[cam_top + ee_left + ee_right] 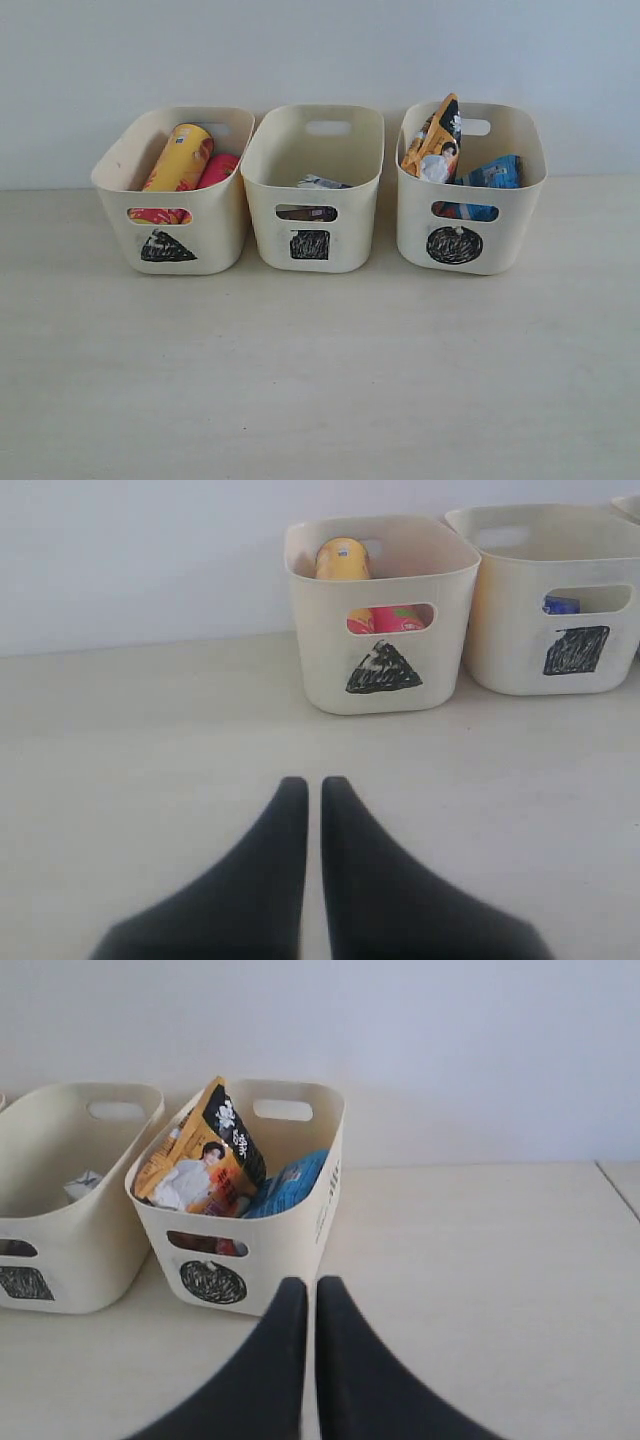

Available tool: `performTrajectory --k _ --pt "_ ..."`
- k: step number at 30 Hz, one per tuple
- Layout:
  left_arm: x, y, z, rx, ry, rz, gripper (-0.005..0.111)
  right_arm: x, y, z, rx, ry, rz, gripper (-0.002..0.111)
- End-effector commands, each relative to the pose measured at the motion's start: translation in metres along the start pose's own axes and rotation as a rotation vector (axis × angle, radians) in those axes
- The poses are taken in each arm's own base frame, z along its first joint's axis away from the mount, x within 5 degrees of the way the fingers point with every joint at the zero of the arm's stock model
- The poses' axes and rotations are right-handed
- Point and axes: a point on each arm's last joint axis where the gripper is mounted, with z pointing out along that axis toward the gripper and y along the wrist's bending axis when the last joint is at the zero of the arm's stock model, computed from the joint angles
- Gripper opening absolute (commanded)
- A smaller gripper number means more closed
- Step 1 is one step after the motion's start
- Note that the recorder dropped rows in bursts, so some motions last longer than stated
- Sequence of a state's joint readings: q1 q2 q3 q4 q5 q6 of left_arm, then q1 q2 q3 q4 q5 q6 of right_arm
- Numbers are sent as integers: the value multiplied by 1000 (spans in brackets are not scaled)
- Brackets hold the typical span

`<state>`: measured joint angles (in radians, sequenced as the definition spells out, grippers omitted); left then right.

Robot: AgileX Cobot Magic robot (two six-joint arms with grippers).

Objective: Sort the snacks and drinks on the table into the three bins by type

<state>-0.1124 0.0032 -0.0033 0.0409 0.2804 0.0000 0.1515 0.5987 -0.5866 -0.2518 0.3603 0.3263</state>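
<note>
Pale table (pixel 320 380), nothing loose on it. Left gripper (pixel 305 785) pinched shut, empty. Triangle bin (pixel 225 215) has the yellow tube (pixel 180 160) and pink tube (pixel 218 168), square bin (pixel 345 215) the cartons (pixel 320 183), circle bin (pixel 505 235) the orange-black bag (pixel 435 140) and blue bag (pixel 495 172). Right gripper (pixel 302 1285) shut too, holding nothing.

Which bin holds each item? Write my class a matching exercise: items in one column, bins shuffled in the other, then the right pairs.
Items:
1. yellow chip tube
2. orange-black bag
3. drink carton

Bins:
A. circle bin
B. triangle bin
C. square bin

Pairs: 1-B, 2-A, 3-C
</note>
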Motion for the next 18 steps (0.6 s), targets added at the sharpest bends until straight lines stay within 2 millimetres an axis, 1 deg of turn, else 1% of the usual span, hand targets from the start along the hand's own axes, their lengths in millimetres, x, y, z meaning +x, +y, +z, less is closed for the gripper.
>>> performTrajectory --k 1,8,11,13,14,15,16,18 --pt "1 0 0 0 -4 -16 4 -2 -1 -7 -3 -47 -6 0" --pt "1 0 0 0 -2 -16 4 -1 -1 -7 7 -37 -140 0" --pt "1 0 0 0 -2 -16 4 6 -6 -16 39 -48 -154 0" --pt "1 0 0 0 -2 -16 4 23 -11 -18 66 -60 -158 0" --pt "1 0 0 0 -2 -16 4 37 -12 -20 75 -47 -178 0" --pt "1 0 0 0 -2 -16 4 43 -13 -22 80 -46 -176 0" --pt "1 0 0 0 -2 -16 4 54 -14 -26 80 -53 -179 0" --pt "1 0 0 0 -2 -16 4 69 -15 -33 80 -80 -176 0"
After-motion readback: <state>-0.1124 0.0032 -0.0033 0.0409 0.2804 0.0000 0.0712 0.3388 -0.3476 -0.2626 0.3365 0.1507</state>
